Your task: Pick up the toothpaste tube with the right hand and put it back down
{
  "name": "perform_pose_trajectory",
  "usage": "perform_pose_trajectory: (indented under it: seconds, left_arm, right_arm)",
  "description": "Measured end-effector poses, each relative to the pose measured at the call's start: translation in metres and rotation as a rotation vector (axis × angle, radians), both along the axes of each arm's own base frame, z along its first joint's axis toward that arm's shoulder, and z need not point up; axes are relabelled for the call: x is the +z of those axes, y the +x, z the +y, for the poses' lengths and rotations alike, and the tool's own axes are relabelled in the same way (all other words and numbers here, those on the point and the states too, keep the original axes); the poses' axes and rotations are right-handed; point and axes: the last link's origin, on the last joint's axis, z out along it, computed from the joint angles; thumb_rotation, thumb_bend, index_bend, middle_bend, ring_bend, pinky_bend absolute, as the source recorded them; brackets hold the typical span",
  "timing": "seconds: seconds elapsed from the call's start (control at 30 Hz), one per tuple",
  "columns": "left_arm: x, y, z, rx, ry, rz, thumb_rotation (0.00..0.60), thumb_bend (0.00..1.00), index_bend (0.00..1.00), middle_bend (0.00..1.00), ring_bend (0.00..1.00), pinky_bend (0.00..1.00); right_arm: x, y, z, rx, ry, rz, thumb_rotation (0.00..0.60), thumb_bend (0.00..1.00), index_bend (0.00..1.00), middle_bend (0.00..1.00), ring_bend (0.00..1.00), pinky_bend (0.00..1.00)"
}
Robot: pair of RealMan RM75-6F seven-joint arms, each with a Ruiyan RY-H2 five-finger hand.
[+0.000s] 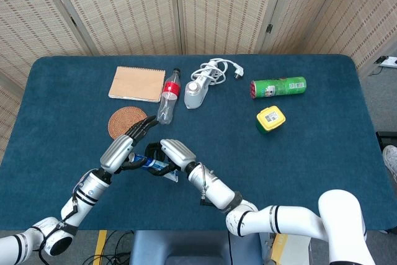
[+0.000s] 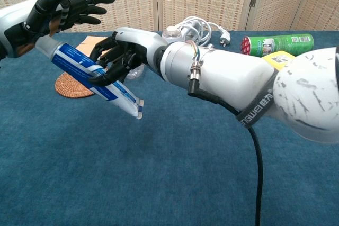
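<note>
Tube (image 2: 92,79) hangs tilted above the table (image 2: 159,173), cap end up-left, grasped in the right robot hand (image 2: 119,56). The left robot hand (image 2: 63,6) hovers over the cap, fingers spread, grasping nothing.

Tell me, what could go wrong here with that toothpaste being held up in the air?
The right hand grips the toothpaste tube tilted above the table, so it might slip out. The left hand, fingers spread, hovers right at the cap end and could knock it. Squeezing harder might crush the soft tube.
</note>
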Motion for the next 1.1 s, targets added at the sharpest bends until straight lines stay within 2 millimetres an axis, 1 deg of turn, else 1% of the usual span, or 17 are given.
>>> perform_pose_trajectory:
  seconds: [0.3, 0.77, 0.97, 1.1]
  left_arm:
    - [-0.001, 0.001, -0.001, -0.006, -0.028, 0.053, 0.000, 0.00, 0.00, 0.00, 0.00, 0.10]
    - [0.001, 0.003, -0.004, -0.017, -0.055, 0.080, 0.000, 0.00, 0.00, 0.00, 0.00, 0.10]
    - [0.006, -0.001, -0.003, 0.002, -0.038, 0.064, 0.000, 0.00, 0.00, 0.00, 0.00, 0.10]
    - [0.012, -0.008, -0.004, 0.020, -0.030, 0.056, 0.000, 0.00, 0.00, 0.00, 0.00, 0.10]
  right_arm:
    - [-0.001, 0.001, 0.001, 0.003, -0.012, 0.007, 0.600, 0.62, 0.74, 0.70, 0.59, 0.51]
    - [-0.003, 0.003, 0.002, 0.009, -0.010, 0.017, 0.600, 0.62, 0.74, 0.71, 0.59, 0.51]
    - [-0.002, -0.008, 0.001, 0.011, -0.004, 0.060, 0.600, 0.62, 0.74, 0.71, 0.59, 0.51]
    - [0.005, -0.020, -0.003, 0.033, -0.015, 0.121, 0.600, 0.62, 0.74, 0.71, 0.60, 0.51]
